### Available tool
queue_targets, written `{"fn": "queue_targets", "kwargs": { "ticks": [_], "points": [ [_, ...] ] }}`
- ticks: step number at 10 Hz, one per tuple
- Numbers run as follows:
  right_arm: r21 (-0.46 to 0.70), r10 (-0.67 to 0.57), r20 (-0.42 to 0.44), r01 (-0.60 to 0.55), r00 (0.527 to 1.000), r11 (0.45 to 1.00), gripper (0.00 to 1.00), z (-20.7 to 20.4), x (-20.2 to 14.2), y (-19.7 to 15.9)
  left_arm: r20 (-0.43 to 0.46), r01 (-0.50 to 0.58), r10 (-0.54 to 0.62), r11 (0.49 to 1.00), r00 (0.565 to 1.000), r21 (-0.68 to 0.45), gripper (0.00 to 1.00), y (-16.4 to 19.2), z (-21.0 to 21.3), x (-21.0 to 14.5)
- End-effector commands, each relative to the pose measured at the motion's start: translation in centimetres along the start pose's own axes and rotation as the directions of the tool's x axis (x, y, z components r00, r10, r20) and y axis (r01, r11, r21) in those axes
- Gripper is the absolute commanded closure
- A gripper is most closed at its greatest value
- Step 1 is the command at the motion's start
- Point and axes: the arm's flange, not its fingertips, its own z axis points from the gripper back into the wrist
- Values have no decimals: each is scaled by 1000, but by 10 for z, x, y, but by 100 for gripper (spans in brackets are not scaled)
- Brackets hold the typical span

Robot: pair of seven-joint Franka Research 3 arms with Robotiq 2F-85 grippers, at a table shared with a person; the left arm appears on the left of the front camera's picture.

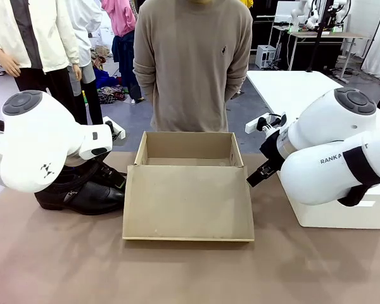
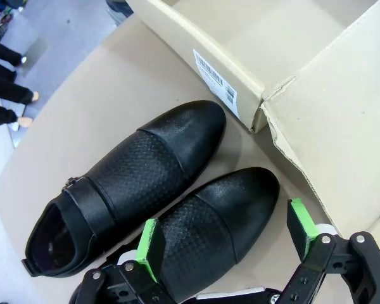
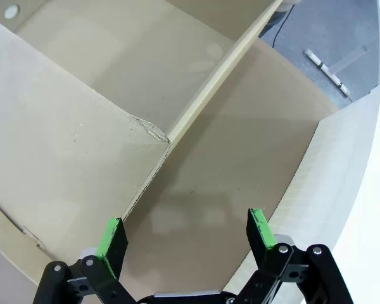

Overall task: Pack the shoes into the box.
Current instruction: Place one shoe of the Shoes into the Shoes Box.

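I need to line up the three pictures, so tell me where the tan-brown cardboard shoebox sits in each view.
Front view: tan-brown cardboard shoebox at centre table, open.
Left wrist view: shoebox along the top and right, beside the glossy black leather shoes.
Right wrist view: shoebox across the upper left.
Shared landmark: its flat lid flap, folded out on the table.

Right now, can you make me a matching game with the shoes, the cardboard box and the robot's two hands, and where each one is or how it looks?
Things:
1. shoes
2. box
3. left hand
4. right hand

Places and states:
A. open, over bare table between the cardboard and the white box
B. empty, lid flap lying flat
C. open, above a shoe's toe
D. side by side, to the left of the cardboard

Pairs: 1-D, 2-B, 3-C, 4-A
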Motion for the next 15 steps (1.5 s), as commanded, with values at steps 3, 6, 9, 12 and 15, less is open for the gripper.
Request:
{"fn": "queue_targets", "kwargs": {
  "ticks": [3,6,9,12,15],
  "points": [
    [45,-16,3,16,1000,999,0,5,5,-4,0,0,0,1000,1000,0,0,0,0,0],
    [107,-18,25,15,1000,994,0,54,18,-31,71,67,-67,998,995,-2,0,16,53,12],
    [146,64,98,-78,993,986,0,97,26,-50,97,233,-229,972,969,-37,0,28,105,34],
    [221,161,223,-210,962,952,0,130,20,-67,187,352,-317,914,930,-203,0,45,138,46],
    [338,212,315,-318,925,886,0,146,8,-84,223,380,-322,869,920,-316,0,67,155,47]
  ]
}}
